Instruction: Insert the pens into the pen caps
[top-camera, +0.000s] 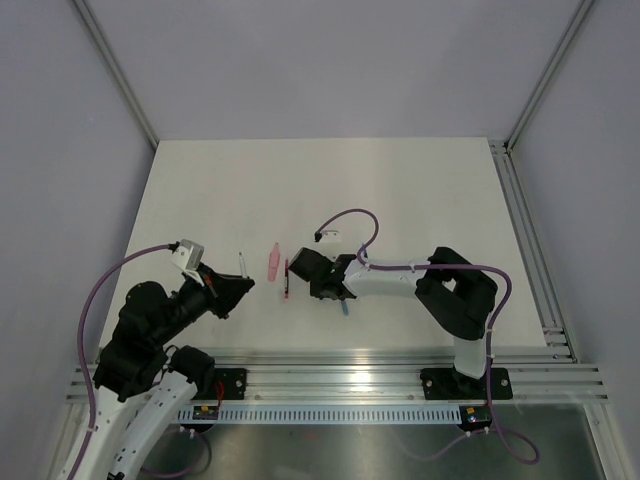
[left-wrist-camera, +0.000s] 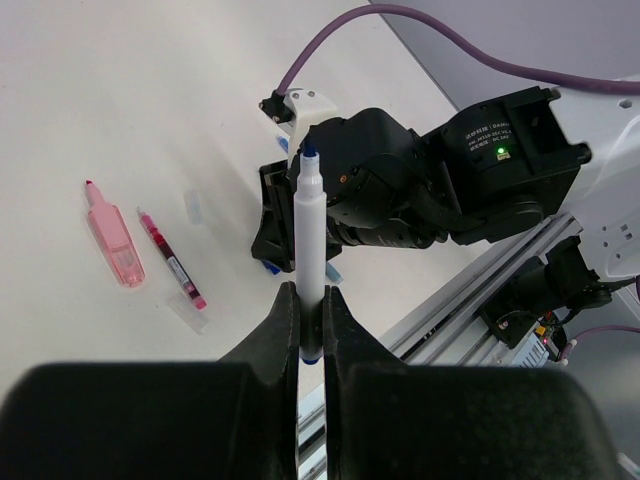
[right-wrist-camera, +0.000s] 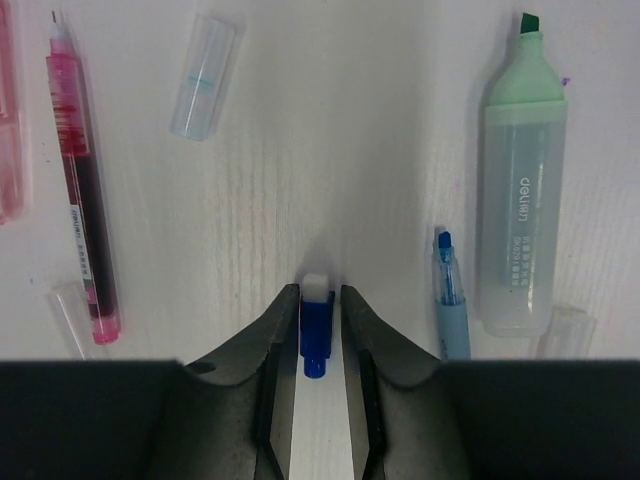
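My left gripper (left-wrist-camera: 311, 300) is shut on a white pen (left-wrist-camera: 310, 235) with a dark blue tip, held upright above the table (top-camera: 420, 190). In the top view that pen (top-camera: 241, 262) sticks up from the left gripper (top-camera: 240, 277). My right gripper (right-wrist-camera: 316, 300) is down at the table, its jaws close around a short blue pen cap (right-wrist-camera: 316, 325) with a white end. One jaw touches the cap and a thin gap shows at the other. In the top view the right gripper (top-camera: 305, 272) hides this cap.
A red pen (right-wrist-camera: 82, 200), a light blue pen (right-wrist-camera: 450, 295) and a green highlighter (right-wrist-camera: 520, 190) lie around the right gripper. Clear caps (right-wrist-camera: 203, 90) lie nearby, one of them (right-wrist-camera: 68, 310) by the red pen's end. A pink highlighter (left-wrist-camera: 115, 240) lies to the left.
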